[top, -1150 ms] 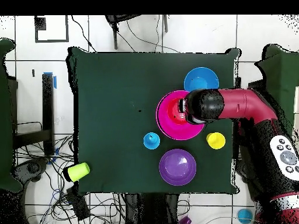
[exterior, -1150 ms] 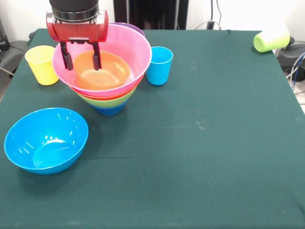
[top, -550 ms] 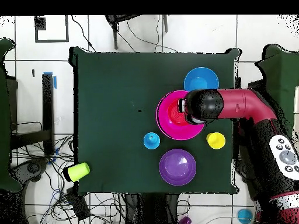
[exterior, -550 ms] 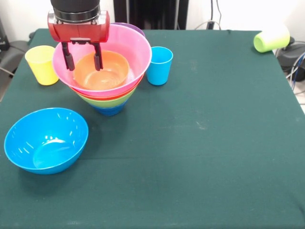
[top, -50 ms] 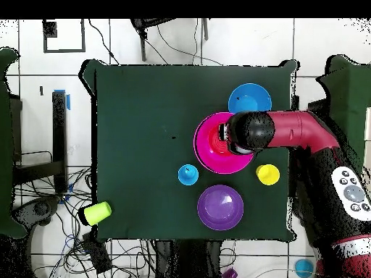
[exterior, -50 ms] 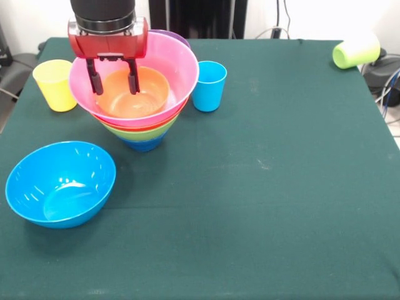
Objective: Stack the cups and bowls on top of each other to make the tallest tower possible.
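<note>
Nearest in the front view, a light blue bowl (exterior, -50 ms: 60, 183) sits alone on the green table (exterior, -50 ms: 262, 187), upright and empty. Behind it stands the tower (exterior, -50 ms: 140, 106): a small dark blue bowl (exterior, -50 ms: 142, 144) at the bottom, then a lime green bowl (exterior, -50 ms: 139, 132), an orange-red bowl (exterior, -50 ms: 144, 124) and the large pink bowl (exterior, -50 ms: 164, 65) on top. A small orange bowl (exterior, -50 ms: 132, 92) rests inside the pink one.

The gripper (exterior, -50 ms: 114, 84) hangs over the pink bowl with its two fingers apart and holding nothing. The fingertips reach down to the far rim of the small orange bowl; whether they touch it I cannot tell.

The yellow cup (exterior, -50 ms: 55, 84) stands just left of the tower and the light blue cup (exterior, -50 ms: 209, 85) just right of it. A purple bowl (exterior, -50 ms: 174, 37) shows behind the tower. The lime green cup (exterior, -50 ms: 356, 50) lies on its side at the far right corner.
</note>
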